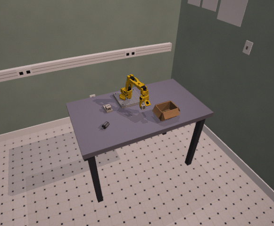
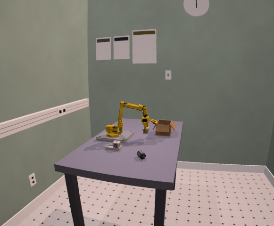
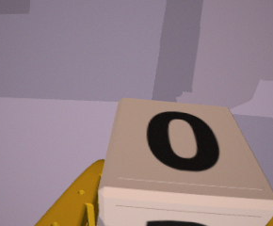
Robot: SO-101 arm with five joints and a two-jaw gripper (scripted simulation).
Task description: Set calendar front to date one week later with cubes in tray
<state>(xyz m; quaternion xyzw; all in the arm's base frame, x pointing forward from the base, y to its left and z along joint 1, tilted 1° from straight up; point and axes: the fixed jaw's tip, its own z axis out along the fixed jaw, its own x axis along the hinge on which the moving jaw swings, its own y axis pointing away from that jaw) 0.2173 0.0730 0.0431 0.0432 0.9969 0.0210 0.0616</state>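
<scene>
My gripper is shut on a beige calendar cube and holds it just above the table, between the arm's base plate and the cardboard box. In the wrist view the cube's far face shows a black 0; another digit on the near face is cut off by the frame edge. The cube also shows in the exterior view. The calendar tray sits on the table left of the base plate, with one cube in it showing a 0 on the side toward that camera. The tray's other slot looks empty.
An open cardboard box stands right of the gripper, close to it. A small black cylinder lies on the table toward the front. The arm's grey base plate is at the back middle.
</scene>
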